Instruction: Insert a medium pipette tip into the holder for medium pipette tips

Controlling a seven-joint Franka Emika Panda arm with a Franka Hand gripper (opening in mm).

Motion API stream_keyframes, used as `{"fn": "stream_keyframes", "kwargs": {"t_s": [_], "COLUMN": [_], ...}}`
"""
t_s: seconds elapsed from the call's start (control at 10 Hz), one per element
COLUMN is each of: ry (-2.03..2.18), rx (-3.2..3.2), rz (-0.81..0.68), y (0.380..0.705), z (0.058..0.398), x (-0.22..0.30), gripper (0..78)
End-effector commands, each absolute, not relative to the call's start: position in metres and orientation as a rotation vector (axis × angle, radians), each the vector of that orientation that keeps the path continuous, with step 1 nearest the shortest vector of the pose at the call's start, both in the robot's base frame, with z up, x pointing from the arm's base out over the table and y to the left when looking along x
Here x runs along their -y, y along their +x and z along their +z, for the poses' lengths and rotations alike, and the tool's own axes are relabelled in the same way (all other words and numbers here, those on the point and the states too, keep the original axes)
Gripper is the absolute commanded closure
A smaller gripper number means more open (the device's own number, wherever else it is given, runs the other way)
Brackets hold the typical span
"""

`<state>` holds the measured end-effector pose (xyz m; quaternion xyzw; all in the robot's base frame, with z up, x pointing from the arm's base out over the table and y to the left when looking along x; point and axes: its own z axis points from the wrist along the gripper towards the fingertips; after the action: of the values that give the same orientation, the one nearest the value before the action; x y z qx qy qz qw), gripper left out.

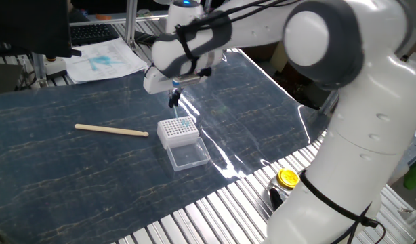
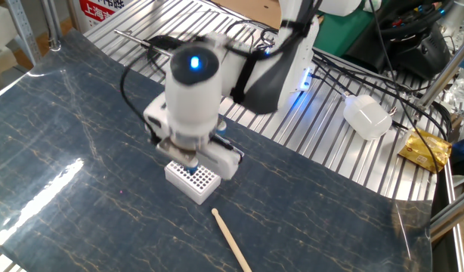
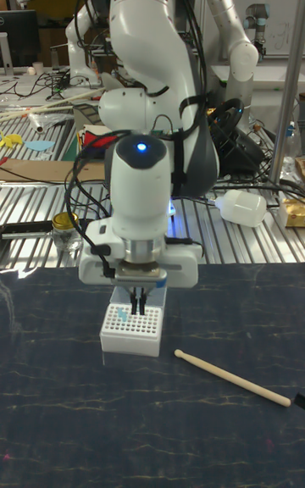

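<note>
The white holder [image 1: 177, 130] with its grid of holes stands on the dark mat, its clear lid [image 1: 189, 156] folded open in front. A teal medium pipette tip [image 1: 186, 124] sits in the holder's right rear holes; in the tall fixed view the tip [image 3: 124, 316] shows near the left of the holder [image 3: 131, 331]. My gripper [image 1: 173, 103] hangs just above the holder's rear edge, fingers close together with a thin teal pipette tip held between them. The other fixed view shows the gripper [image 2: 188, 161] blurred over the holder [image 2: 192, 177].
A long pale wooden stick [image 1: 112, 130] lies on the mat left of the holder; it also shows as the stick [image 3: 233, 378] in the tall fixed view. A yellow-lidded jar [image 1: 287, 178] sits off the mat's edge on the metal slats.
</note>
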<state>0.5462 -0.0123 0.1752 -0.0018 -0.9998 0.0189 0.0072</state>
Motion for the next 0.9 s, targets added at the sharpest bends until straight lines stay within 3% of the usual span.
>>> {"fn": "stream_keyframes", "kwargs": {"t_s": [0.1, 0.9], "ry": [-0.100, -0.144], "rx": [3.246, 3.307], "rz": [0.032, 0.023], "y": [0.5414, 0.5463], "z": [0.1829, 0.1751], "x": [0.0185, 0.0128], "gripper": [76.4, 76.4]}}
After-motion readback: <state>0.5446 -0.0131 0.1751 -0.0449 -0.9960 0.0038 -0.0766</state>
